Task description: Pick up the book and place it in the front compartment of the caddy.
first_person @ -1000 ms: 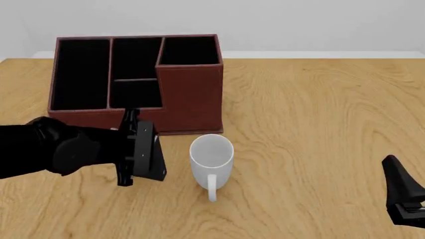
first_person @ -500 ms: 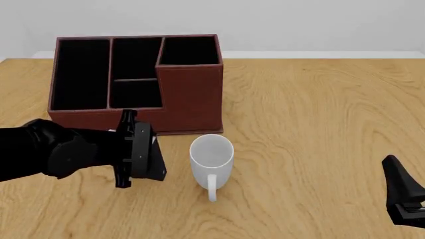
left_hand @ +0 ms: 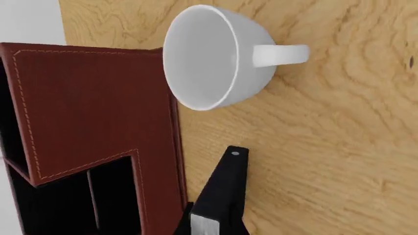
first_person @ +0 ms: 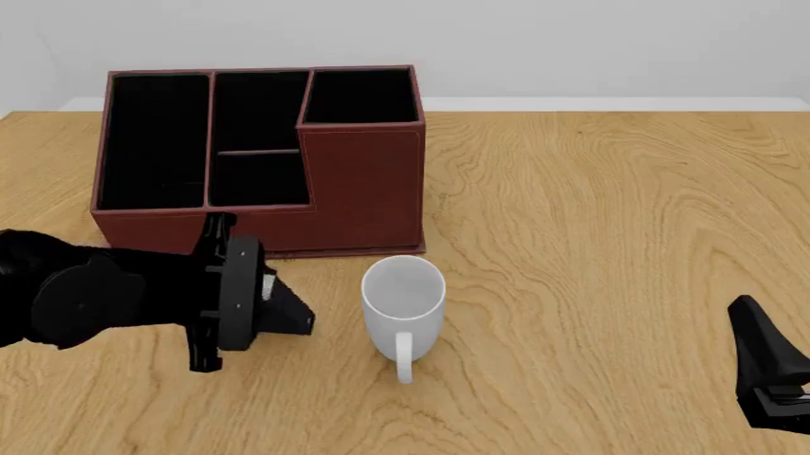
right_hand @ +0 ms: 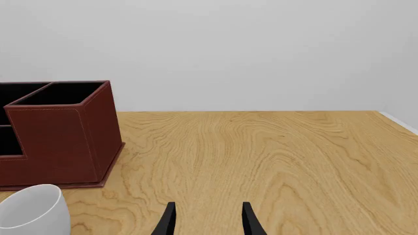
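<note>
Left claw (first_person: 272,308): reaches in from the left in the front view, low over the counter, just in front of the caddy's front wall; its fingers are closed on the book, so it is pinched shut around it.
Book (left_hand: 222,196): black cover with a pale page edge showing in the left wrist view; held at the tip of the left claw, above the counter, tilted rather than flat. In the front view it appears as a dark wedge (first_person: 288,315) between the claw and the mug, close to the mug but not touching it. It is outside the caddy.
Caddy (first_person: 360,190): red-brown box with black insides, standing at the back left of the counter. Taller square section at its right corner; one long compartment on the left, and a middle strip split into a back and a front compartment. None of these compartments holds the book.
Mug (first_person: 404,296): white, upright, just in front of the caddy's tall corner, handle pointing toward the camera.
Counter (first_person: 608,227): light wood grain, carries the caddy and the mug.
Right claw (right_hand: 207,221): low at the right edge of the front view, well apart from everything else; its two fingers stand parted with only bare counter between them, gripping nothing.
</note>
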Available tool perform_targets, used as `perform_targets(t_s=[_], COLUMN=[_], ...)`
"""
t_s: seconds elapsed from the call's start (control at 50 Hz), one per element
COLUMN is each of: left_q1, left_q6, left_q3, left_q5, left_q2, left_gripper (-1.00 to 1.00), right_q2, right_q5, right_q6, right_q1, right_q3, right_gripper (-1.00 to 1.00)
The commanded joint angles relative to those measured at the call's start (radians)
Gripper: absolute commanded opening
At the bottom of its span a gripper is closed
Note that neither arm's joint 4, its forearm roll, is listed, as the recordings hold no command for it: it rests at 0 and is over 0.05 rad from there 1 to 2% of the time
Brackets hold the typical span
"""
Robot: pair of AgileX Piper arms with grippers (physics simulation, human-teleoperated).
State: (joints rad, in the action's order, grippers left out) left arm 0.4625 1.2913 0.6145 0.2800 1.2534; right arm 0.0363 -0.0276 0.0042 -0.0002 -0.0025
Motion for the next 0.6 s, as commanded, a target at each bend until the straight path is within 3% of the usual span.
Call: perform_targets(t_s=[0.02, 0.26, 0.44, 0.6], left_q1=[-0.064, -0.083, -0.113, -0.138], left_q6=[0.067, 0.124, 0.182, 0.213], left_q3=[-0.018, -0.013, 0.064, 0.132], left_q5=[0.071, 0.155, 0.223, 0.132], left_q2=[-0.112, -0.249, -0.281, -0.203], left_gripper=[-1.00, -1.00, -1.00, -1.00], right_q2=[0.000, 0.000, 0.000, 0.000], right_q5=[0.000, 0.000, 0.000, 0.000], right_q6=[0.000, 0.000, 0.000, 0.000], right_q1=[0.000, 0.000, 0.000, 0.000], right_q3=[0.000, 0.000, 0.000, 0.000], right_gripper=[1.00, 1.00, 1.00, 1.00])
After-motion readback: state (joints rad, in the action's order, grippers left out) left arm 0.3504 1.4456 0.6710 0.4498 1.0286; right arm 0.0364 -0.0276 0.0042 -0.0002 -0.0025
